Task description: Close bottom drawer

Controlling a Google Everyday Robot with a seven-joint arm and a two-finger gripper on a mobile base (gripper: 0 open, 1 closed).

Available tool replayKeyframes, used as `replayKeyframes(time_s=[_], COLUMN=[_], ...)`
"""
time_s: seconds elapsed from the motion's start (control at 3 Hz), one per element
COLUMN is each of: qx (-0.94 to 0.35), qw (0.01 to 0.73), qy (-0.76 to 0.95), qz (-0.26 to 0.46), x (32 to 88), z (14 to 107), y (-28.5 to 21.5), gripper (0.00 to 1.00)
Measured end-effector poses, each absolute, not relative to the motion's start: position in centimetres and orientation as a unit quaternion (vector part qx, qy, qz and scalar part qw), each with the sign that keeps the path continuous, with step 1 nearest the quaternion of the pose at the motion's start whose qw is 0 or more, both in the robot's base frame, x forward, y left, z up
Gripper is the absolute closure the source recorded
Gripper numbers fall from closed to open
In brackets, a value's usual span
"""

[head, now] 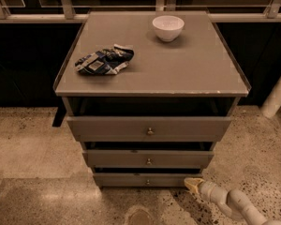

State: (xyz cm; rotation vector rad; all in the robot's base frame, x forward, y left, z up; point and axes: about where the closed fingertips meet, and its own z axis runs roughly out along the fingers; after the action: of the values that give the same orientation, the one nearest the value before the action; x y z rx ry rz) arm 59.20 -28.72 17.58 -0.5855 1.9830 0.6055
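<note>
The bottom drawer (143,179) is the lowest, narrowest grey-brown front with a small round knob (147,182). It sits set back under the middle drawer (147,159), with only a thin dark gap above it. The top drawer (149,128) stands furthest out. My gripper (193,184) is low at the right, its pale tip right at the bottom drawer's right end, with the white arm (232,204) running off to the lower right.
The cabinet top (178,64) carries a white bowl (168,27) at the back and a crumpled blue-and-white bag (104,61) at the left. A speckled floor (33,149) surrounds the cabinet. A white post (277,95) stands at the right, a railing behind.
</note>
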Motion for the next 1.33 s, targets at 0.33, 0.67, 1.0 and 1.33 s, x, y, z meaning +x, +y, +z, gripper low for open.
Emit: replayKeyframes(time_s=[0.33,0.67,1.0,1.33], qx=[-0.239,-0.239,-0.241,-0.241], qw=[0.474,0.474,0.486,0.487], qy=[0.811,0.811,0.803,0.803], qz=[0.248,0.248,0.247,0.247], x=[59.2,59.19,58.42,58.39], z=[17.58,17.58,17.48,17.48], y=[-28.72,-28.72,-28.78,-28.78], gripper=[0.81,0.58,0.36,0.12])
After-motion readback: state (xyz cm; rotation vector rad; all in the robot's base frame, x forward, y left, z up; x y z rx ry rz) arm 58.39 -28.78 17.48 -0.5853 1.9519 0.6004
